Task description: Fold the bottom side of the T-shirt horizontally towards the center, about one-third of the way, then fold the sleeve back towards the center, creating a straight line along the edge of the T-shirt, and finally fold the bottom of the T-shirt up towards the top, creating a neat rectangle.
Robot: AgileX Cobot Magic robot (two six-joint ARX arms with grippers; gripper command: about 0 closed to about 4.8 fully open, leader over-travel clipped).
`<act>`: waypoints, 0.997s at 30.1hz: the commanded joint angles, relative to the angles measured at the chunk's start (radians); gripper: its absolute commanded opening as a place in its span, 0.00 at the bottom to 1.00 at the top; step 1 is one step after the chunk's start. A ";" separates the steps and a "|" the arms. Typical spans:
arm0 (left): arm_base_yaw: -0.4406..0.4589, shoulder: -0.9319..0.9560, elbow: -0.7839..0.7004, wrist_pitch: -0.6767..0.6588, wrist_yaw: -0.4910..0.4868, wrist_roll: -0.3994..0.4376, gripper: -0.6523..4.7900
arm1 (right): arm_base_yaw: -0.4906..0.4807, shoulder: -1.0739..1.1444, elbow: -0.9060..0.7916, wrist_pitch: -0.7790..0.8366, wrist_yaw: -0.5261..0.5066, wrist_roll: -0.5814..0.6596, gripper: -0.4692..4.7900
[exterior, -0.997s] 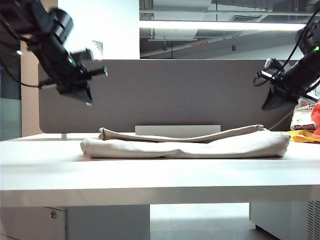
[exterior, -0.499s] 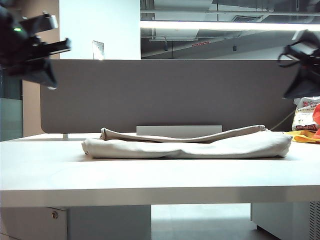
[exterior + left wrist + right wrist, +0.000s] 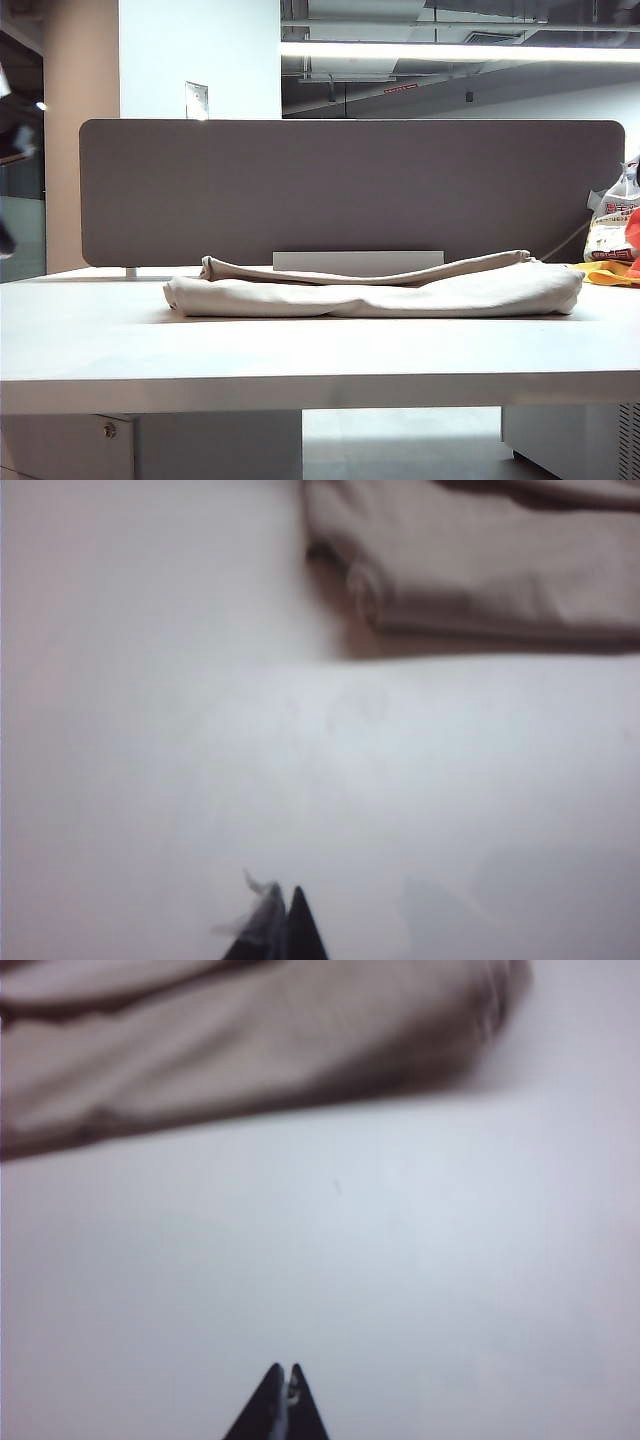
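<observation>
The plain beige cotton T-shirt (image 3: 375, 288) lies folded into a long flat bundle across the middle of the pale white bench (image 3: 300, 350), in front of the grey divider panel (image 3: 350, 185); both arms, above it a second ago, have left the exterior view, which suggests the folding is done; the left gripper (image 3: 283, 920) and right gripper (image 3: 283, 1395) hang over bare bench, jaws pressed together, empty. Count: one shirt, two grippers, one white-and-yellow plastic bag (image 3: 610, 235) at the right edge.
</observation>
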 commanded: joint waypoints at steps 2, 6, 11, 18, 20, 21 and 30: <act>0.001 -0.062 -0.037 -0.006 0.000 -0.010 0.11 | 0.000 -0.006 -0.031 0.019 -0.013 0.011 0.09; 0.002 -0.062 -0.037 -0.013 0.000 -0.012 0.11 | -0.001 -0.006 -0.036 0.005 -0.013 0.010 0.09; 0.002 -0.062 -0.037 -0.013 -0.002 -0.010 0.11 | -0.002 -0.006 -0.036 0.001 -0.010 0.009 0.09; 0.002 -0.062 -0.037 -0.013 -0.001 -0.010 0.11 | -0.002 -0.006 -0.036 0.001 -0.010 0.009 0.09; 0.002 -0.062 -0.037 -0.013 -0.005 -0.001 0.11 | -0.002 -0.006 -0.036 0.001 -0.011 0.009 0.09; 0.002 -0.062 -0.037 -0.012 -0.024 0.046 0.11 | -0.002 -0.006 -0.036 0.001 -0.010 0.009 0.09; 0.062 -0.359 -0.183 0.016 -0.219 0.115 0.11 | -0.003 -0.006 -0.036 0.002 -0.011 0.009 0.09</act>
